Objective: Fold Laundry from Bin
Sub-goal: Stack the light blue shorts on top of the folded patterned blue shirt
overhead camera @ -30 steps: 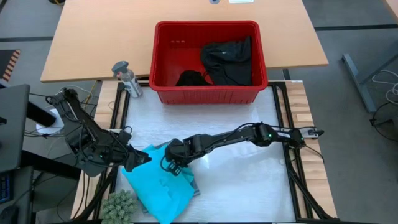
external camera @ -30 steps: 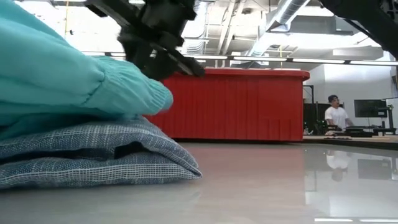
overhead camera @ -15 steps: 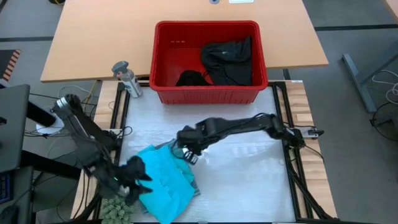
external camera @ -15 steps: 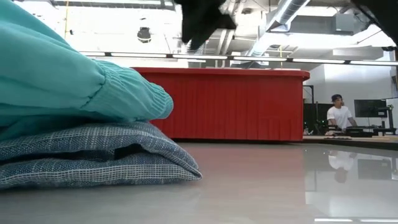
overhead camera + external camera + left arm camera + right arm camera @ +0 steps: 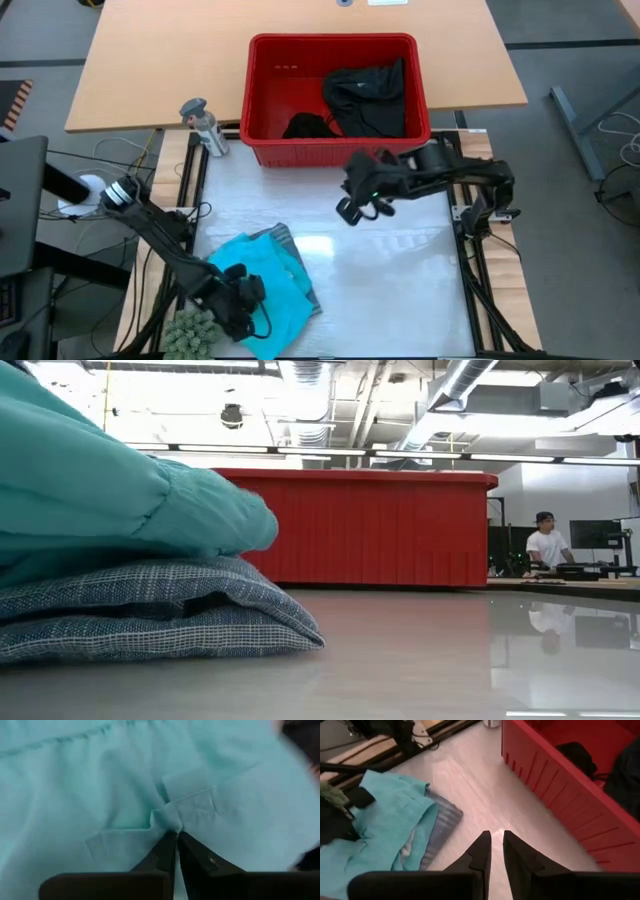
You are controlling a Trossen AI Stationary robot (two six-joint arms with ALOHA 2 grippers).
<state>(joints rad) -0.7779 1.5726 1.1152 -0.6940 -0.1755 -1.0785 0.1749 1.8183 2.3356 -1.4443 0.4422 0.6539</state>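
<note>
High view: right gripper (image 5: pixel 352 210) now lifted off toward bin (image 5: pixel 335 153), nearly closed, empty; left gripper (image 5: pixel 243 297) pinching turquoise garment (image 5: pixel 272 300).

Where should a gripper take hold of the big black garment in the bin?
Probably at the bunched folds on top of the black garment, coming straight down: the red bin has tall walls that block any sideways approach. The right gripper hovers nearest.
</note>
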